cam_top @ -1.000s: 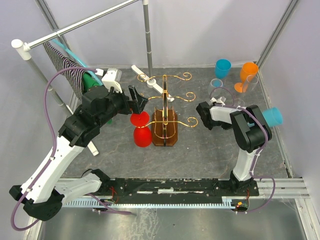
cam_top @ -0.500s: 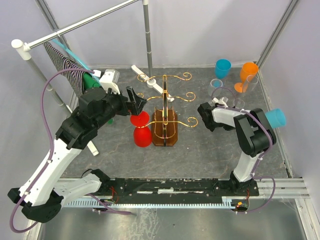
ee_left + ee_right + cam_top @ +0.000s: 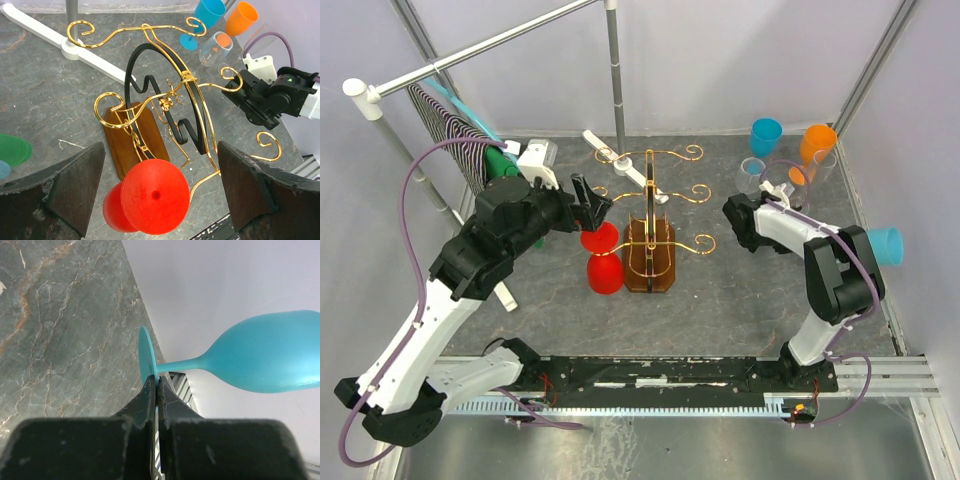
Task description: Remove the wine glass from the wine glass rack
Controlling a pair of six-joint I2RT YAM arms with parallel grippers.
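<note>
Jaws on my left gripper (image 3: 595,205) stand wide open above the red wine glass (image 3: 155,192), which hangs upside down on the wine glass rack (image 3: 117,147). My right gripper (image 3: 156,390) pinches a teal glass (image 3: 270,360) by its foot.

Matt red plastic wine glass (image 3: 155,197)

White arms (image 3: 425,315) with black joints, purple cables (image 3: 409,225)

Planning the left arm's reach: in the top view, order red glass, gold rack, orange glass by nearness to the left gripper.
1. red wine glass, right beside the left gripper.
2. wine glass rack, just right of the glass.
3. orange glass, far back right.
</note>
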